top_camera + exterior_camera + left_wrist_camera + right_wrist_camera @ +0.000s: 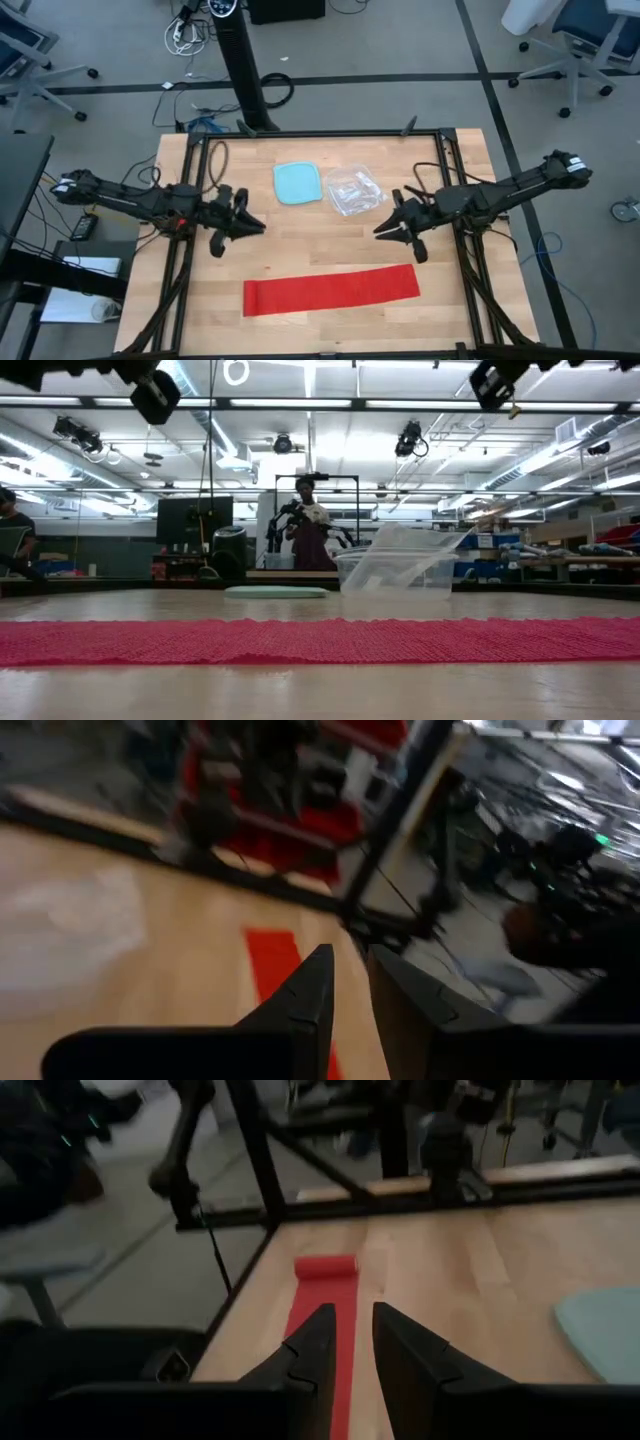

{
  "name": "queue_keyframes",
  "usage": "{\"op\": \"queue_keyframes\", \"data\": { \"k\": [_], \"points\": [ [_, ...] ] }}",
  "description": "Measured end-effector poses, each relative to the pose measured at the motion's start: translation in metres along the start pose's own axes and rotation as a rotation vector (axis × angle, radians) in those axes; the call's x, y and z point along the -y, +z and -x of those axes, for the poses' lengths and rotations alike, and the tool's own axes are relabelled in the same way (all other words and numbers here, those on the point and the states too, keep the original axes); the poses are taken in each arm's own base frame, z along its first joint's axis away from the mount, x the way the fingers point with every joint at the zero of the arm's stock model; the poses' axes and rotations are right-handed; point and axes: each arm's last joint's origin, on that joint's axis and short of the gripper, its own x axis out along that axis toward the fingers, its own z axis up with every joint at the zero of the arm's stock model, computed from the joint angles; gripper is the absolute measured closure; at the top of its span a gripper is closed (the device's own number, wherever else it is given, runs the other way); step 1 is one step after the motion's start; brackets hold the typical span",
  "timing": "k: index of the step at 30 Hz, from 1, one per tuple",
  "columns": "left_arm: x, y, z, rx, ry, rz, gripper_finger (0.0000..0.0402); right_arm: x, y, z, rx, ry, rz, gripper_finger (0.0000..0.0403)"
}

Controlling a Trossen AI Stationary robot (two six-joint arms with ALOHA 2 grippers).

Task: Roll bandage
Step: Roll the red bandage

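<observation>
1. Wooden table (330, 330): bare wood all round the bandage, open floor between the two arms, black frame rails along the far and side edges.
2. Bandage (331, 289): lying flat and unrolled as a long red strip near the front edge, well clear of both arms; stretched right across the low view (320, 641); far end slightly curled in the right wrist view (325, 1266).
3. Blue lid (299, 183): sitting toward the far edge, just beside the clear container (352, 190); cut off at the edge in the right wrist view.
4. Left wrist view: blurred, with only a short piece of red strip visible past the fingers.
5. Left gripper (258, 225): hovering above the table on the left side, fingers a narrow gap apart, holding nothing.
6. Right gripper (380, 229): hovering on the right side, facing the left one, fingers likewise slightly apart, empty, touching nothing.
7. Low view: both grippers cut off at the top, a person standing far behind the table.
</observation>
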Motion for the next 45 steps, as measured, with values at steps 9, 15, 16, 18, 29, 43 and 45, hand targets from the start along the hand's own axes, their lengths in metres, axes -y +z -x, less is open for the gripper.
{"op": "queue_keyframes", "data": {
  "k": [9, 15, 16, 18, 29, 43, 45],
  "points": [
    [0.035, 0.011, -0.026, -0.254, -0.036, 0.082, 0.033, -0.006, 0.018, -0.032, -0.13, -0.039, 0.045, 0.0333],
    [0.051, 0.001, -0.028, -0.515, 0.035, 0.164, 0.033, -0.006, 0.015, -0.046, -0.158, -0.07, -0.012, 0.0333],
    [0.051, -0.004, -0.028, -0.566, 0.062, 0.185, 0.033, -0.006, 0.013, -0.047, -0.166, -0.074, -0.019, 0.0333],
    [0.052, -0.013, -0.027, -0.65, 0.114, 0.231, 0.033, -0.005, 0.011, -0.052, -0.17, -0.08, -0.036, 0.0333],
    [0.069, -0.052, -0.025, -0.874, 0.267, 0.321, 0.033, 0.001, -0.012, -0.091, -0.226, -0.084, -0.063, 0.0333],
    [0.106, -0.098, -0.023, -0.874, 0.393, 0.323, 0.033, -0.005, -0.021, -0.102, -0.244, -0.033, -0.089, 0.0333],
    [0.11, -0.108, -0.024, -0.887, 0.418, 0.333, 0.033, -0.007, -0.024, -0.105, -0.25, -0.032, -0.086, 0.0333]
  ]
}}
